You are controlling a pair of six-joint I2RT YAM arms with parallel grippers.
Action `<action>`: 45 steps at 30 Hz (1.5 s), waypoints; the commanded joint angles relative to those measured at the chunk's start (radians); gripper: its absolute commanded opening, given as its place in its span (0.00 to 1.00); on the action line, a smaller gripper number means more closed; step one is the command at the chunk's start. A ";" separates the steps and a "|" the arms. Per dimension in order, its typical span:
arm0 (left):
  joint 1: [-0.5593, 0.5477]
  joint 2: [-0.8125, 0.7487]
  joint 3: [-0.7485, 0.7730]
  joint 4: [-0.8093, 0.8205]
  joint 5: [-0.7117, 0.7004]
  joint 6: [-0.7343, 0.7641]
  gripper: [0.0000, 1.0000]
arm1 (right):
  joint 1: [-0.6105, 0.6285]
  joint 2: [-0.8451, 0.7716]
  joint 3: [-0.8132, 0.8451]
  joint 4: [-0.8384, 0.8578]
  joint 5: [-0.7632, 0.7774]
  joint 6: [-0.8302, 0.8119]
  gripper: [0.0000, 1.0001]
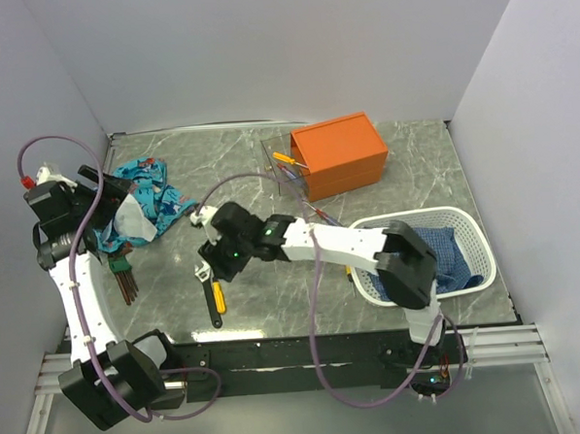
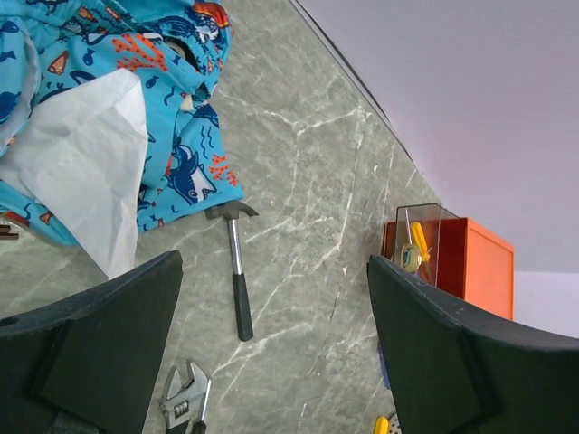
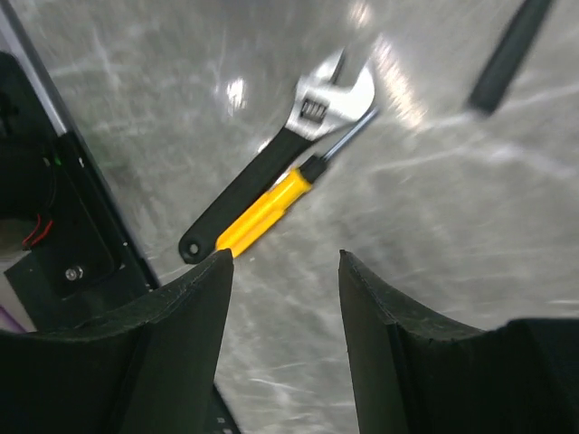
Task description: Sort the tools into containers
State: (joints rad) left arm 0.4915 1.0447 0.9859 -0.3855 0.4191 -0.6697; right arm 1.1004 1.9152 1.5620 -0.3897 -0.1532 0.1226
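The right gripper (image 3: 282,271) hangs low over the near-left part of the grey table (image 1: 424,176) with its fingers apart, gripping and touching nothing. Just beyond its fingertips lie the adjustable wrench (image 3: 271,172) and a yellow-handled screwdriver (image 3: 269,209), side by side and touching. Their long axes run roughly near to far. The wrench's silver head and the screwdriver's shaft both point to the far end, and the handles point to the table's near edge. The left gripper (image 2: 276,271), at the left side, also has its fingers spread wide around nothing. Ahead of it lies the small hammer (image 2: 238,271), its head just beside the patterned blue cloth (image 2: 172,108) and its black handle pointing away from the cloth. The orange box (image 1: 340,154) stands at the far right-centre. A clear drawer (image 1: 288,170) on its left holds slim screwdrivers.
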 commanded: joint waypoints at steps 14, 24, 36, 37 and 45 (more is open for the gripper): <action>0.081 -0.094 -0.036 -0.001 -0.008 -0.011 0.88 | 0.071 0.245 0.131 -0.055 0.007 0.301 0.64; 0.091 -0.098 -0.012 -0.010 0.006 -0.030 0.88 | 0.098 0.326 0.138 -0.061 0.098 0.290 0.57; 0.091 -0.025 0.023 0.007 0.047 -0.071 0.86 | -0.004 0.170 -0.094 -0.011 0.141 0.201 0.18; 0.093 -0.008 0.028 0.017 0.046 -0.067 0.87 | -0.008 0.148 -0.105 -0.006 0.141 0.187 0.09; 0.088 0.116 0.120 0.097 0.089 -0.059 0.87 | -0.071 -0.126 -0.155 0.043 0.156 -0.007 0.00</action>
State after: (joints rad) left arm 0.5793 1.1248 1.0409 -0.3706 0.4561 -0.7204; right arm 1.0527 1.9625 1.3994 -0.3908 -0.0193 0.2569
